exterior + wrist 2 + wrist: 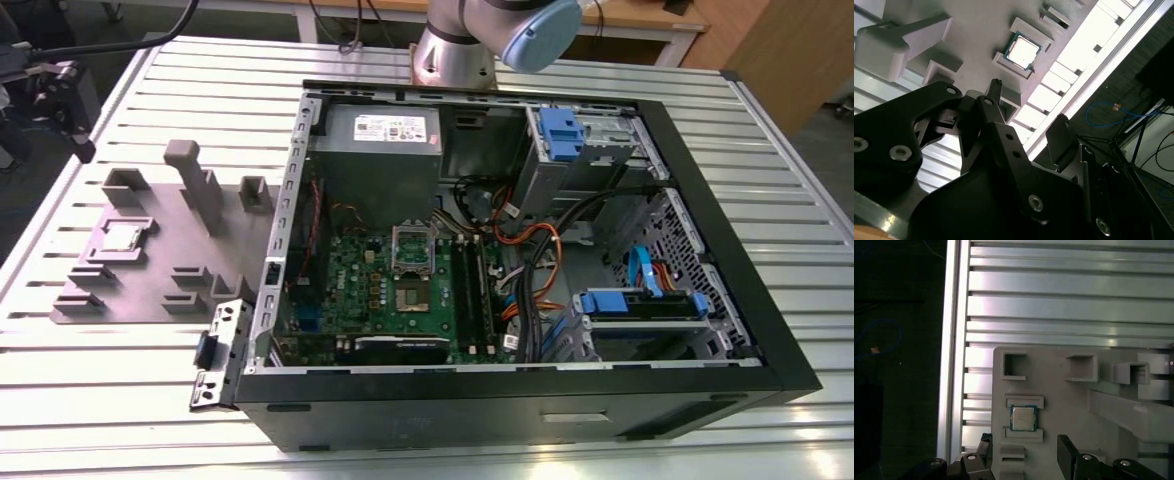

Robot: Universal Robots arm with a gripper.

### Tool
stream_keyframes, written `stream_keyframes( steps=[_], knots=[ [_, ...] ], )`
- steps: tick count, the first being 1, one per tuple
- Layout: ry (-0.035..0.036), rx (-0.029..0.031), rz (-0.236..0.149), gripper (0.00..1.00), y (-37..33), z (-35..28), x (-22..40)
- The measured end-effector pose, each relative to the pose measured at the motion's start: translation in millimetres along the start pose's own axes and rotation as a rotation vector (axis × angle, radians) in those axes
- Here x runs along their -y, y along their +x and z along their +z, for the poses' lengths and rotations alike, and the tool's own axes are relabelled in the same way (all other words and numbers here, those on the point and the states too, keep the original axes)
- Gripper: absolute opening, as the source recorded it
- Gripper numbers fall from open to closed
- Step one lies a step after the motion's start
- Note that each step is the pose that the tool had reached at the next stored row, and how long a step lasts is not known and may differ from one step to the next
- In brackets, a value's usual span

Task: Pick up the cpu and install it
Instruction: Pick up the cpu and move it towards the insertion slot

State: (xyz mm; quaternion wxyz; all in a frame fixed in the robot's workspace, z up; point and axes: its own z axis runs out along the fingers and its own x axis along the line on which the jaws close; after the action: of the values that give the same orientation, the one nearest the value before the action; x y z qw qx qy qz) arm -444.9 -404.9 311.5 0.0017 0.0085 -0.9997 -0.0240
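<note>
The cpu (pixel 1023 418) is a small silvery square chip with a blue-green rim. It lies flat in a recess of the grey holder plate (pixel 1064 405), between two low grey blocks. In the second wrist view the cpu (pixel 1023 50) lies beyond the black fingertips. My gripper (pixel 1025 447) hovers above the plate a short way from the chip, open, with nothing between its fingers (pixel 1066 452). In the exterior view the gripper (pixel 64 105) hangs at the table's far left, above and behind the cpu (pixel 123 235). The green motherboard (pixel 387 300) sits inside the open computer case, its silver socket frame (pixel 411 243) near the board's middle.
The black computer case (pixel 534 400) lies open on the slatted metal table (pixel 747 200), with cables, blue drive brackets and a power supply inside. Tall grey posts (pixel 198 185) rise from the holder plate beside the cpu. The table's edge (pixel 951 365) runs close to the plate.
</note>
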Motion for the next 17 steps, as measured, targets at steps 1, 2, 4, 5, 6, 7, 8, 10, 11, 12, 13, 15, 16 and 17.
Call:
stream_keyframes(
  steps=[1,2,4,5,6,7,8,10,11,12,13,15,16,17],
  knots=[
    [0.0001,-0.0002,0.0,0.63,0.0,0.6,0.0],
    [0.0003,-0.0006,0.0,0.63,0.1,1.5,0.2],
    [0.0002,-0.0005,0.0,0.63,0.0,4.9,1.2],
    [0.0003,-0.0005,0.0,0.63,0.0,6.6,1.7],
    [0.0002,-0.0004,0.0,0.63,0.0,8.4,2.4],
    [0.0002,-0.0004,0.0,0.63,0.1,10.2,2.8],
    [0.0002,-0.0005,0.0,0.63,0.1,12.1,3.0],
    [0.0002,-0.0005,0.0,0.63,-0.1,15.6,3.7],
    [0.0002,-0.0005,-0.002,0.63,-0.4,17.5,4.0],
    [0.0003,-0.0007,-0.006,0.63,-0.9,19.2,4.2],
    [0.0003,-0.0011,-0.014,0.63,-1.3,21.0,4.2],
    [0.0004,-0.0021,-0.035,0.63,-1.5,24.7,4.4],
    [0.0004,-0.0024,-0.041,0.63,-1.5,26.5,4.5],
    [0.0004,-0.0025,-0.042,0.63,-1.5,28.3,4.6]
  ],
)
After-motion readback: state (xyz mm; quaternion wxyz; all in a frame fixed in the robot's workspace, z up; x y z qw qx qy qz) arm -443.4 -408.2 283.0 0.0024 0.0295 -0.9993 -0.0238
